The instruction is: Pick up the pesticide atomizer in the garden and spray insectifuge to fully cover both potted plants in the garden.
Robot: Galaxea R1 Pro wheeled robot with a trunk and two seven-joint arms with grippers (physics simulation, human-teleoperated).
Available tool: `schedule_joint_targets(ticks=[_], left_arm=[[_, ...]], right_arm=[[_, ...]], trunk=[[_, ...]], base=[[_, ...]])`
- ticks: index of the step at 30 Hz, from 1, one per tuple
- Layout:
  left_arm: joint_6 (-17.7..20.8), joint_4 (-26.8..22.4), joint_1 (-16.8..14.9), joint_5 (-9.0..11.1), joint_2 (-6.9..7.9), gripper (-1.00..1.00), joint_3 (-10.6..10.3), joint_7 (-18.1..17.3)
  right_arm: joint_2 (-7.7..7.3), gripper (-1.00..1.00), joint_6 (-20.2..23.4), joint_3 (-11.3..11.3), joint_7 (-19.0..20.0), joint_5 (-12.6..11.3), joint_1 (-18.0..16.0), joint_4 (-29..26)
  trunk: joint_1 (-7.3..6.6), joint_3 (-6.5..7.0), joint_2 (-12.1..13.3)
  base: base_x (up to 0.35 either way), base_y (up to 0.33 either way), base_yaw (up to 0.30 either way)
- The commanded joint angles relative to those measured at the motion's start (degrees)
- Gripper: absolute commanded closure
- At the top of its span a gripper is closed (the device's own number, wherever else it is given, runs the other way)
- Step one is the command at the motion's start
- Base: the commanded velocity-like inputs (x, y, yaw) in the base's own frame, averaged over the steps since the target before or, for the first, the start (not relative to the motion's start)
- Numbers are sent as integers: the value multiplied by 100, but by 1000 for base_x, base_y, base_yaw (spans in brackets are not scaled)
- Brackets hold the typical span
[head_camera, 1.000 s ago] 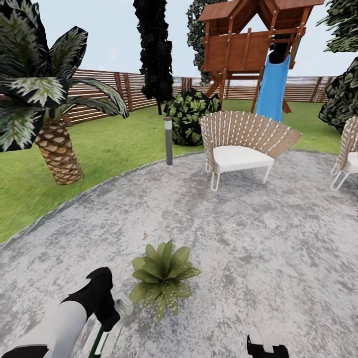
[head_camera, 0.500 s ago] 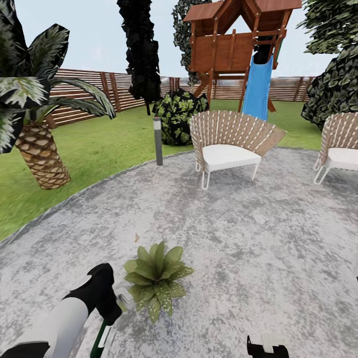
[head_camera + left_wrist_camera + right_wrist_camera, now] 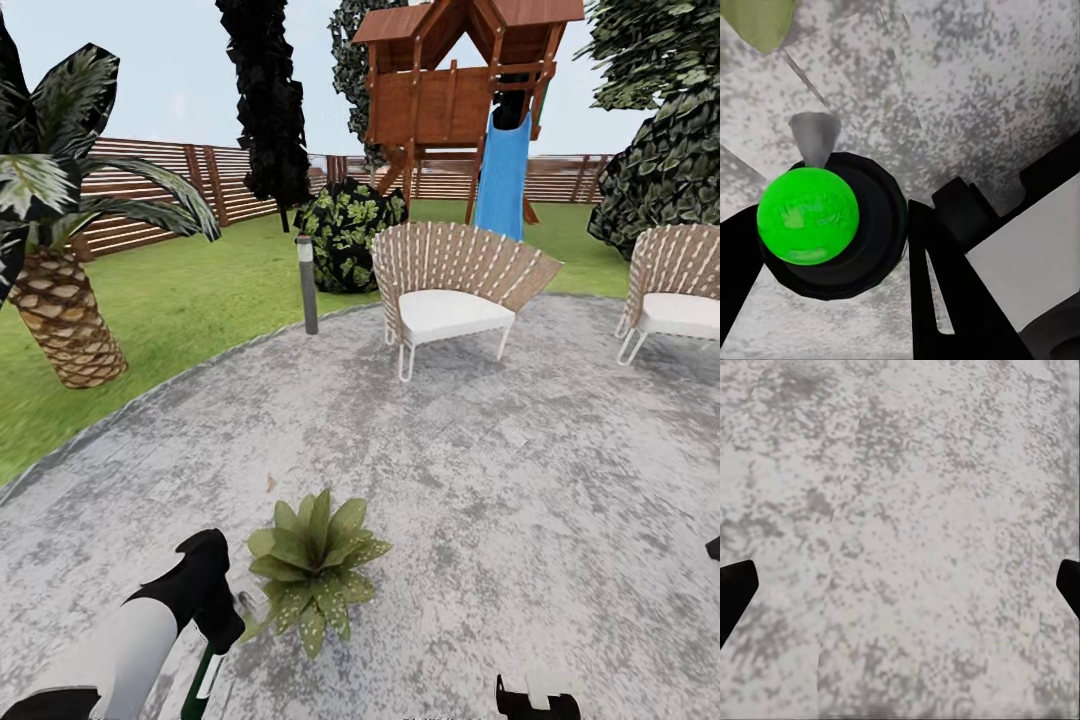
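Nearest the robot, at the near left of the head view, the black left gripper (image 3: 212, 612) on its white-sleeved arm is clamped on the slim dark green pesticide atomizer with a white label band (image 3: 205, 680), whose body hangs below the fingers while its whitish sprayer head pokes out toward the plant. Seen from the left wrist, the atomizer (image 3: 808, 215) shows end-on as a bright green cap in a dark round collar with a pale grey nozzle, and the dark fingers (image 3: 945, 292) close against its sides. It is judged light, stiff and smooth-walled, so it could twist or slip in a pinch; the sensible hold is around the straight middle of the body, clear of the sprayer head, which looks to be roughly where it sits now. At the near right edge, part of the black right gripper (image 3: 538, 698) shows, and from the right wrist its 2 finger tips (image 3: 733, 592) stand wide apart with nothing between them above the round grey mottled stone patio (image 3: 907, 525). Just right of the nozzle lies 1 low speckled rosette, the potted plant (image 3: 312, 567), soft-leaved and easily brushed. Farther off stand 2 woven wicker chairs with white cushions (image 3: 452, 285), a short grey bollard lamp (image 3: 307, 284), a palm (image 3: 55, 250), the green lawn (image 3: 200, 300), a brown slatted wooden fence (image 3: 200, 185) and a wooden playhouse with a blue slide (image 3: 470, 95).
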Motion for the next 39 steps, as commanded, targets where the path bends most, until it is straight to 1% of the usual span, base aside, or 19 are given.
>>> schedule_joint_targets(ticks=[1, 6, 9, 20, 25, 28, 30, 31, 32, 34, 35, 36, 37, 38, 39], left_arm=[[46, -12, -5, -37, -3, 100, 29, -46], [41, -7, 5, -37, -8, 100, 25, -46], [41, -10, 15, -37, -23, 100, 17, -46], [34, 5, 56, -37, -14, 100, -1, -46], [-7, 78, 85, -40, 65, 100, 11, -59], [-26, 27, 87, -36, 27, 100, 1, -35], [-45, 22, 87, -17, -17, 100, 35, 139], [-53, 61, 89, 17, -29, 100, 52, 380], [-55, 79, 94, 37, -18, 100, 60, 494], [-54, 93, 137, 81, -19, 100, 70, 586], [-57, 96, 183, 155, -33, 100, 72, 601], [-99, 94, 267, 413, -32, 100, 76, 615], [-281, 92, 306, 561, -4, 100, 79, 619], [-404, 94, 316, 596, 9, 100, 82, 620], [-659, 94, 329, 643, 41, 100, 88, 611]], right_arm=[[1, -100, -18, -39, -16, 60, -6, 9], [5, -100, -18, -39, -16, 60, -4, 9], [4, -100, -18, -39, -16, 60, -5, 9], [5, -100, -18, -39, -16, 60, -6, 9], [4, -100, -18, -39, -16, 60, -5, 15], [5, -100, -18, -35, -16, 62, -3, 17], [5, -100, -18, -38, -16, 65, -5, 18], [6, -100, -18, -39, -16, 63, -4, 18], [6, -100, -18, -39, -16, 64, -5, 18], [6, -100, -17, -39, -16, 67, -3, 18], [6, -100, -17, -39, -16, 68, -2, 18], [0, -100, -18, -36, -11, 68, -3, 21], [-2, -100, -18, -34, -9, 73, -5, 24], [-2, -100, -18, -33, -8, 74, -3, 27], [-3, -100, -18, -35, -7, 76, -2, 26]], trunk=[[-1, -5, -2], [-1, -5, -2], [-1, -5, -2], [-1, -5, -2], [-1, -5, -2], [-1, -5, -2], [-1, -5, -2], [-1, -5, -2], [-1, -5, -2], [-1, -5, -2], [-1, -5, -2], [-1, -5, -2], [-1, -5, -2], [-1, -5, -2], [-1, -5, -2]], base=[[0, 0, -263], [-3, 0, -249], [-157, 107, -57], [-28, 268, -2], [0, 28, 0], [0, 1, 0], [0, 0, 0], [0, 0, 0], [0, 0, 0], [0, 0, 0], [0, 0, 0], [0, 0, 0], [0, 0, 0], [0, 0, 0], [0, 0, 0]])
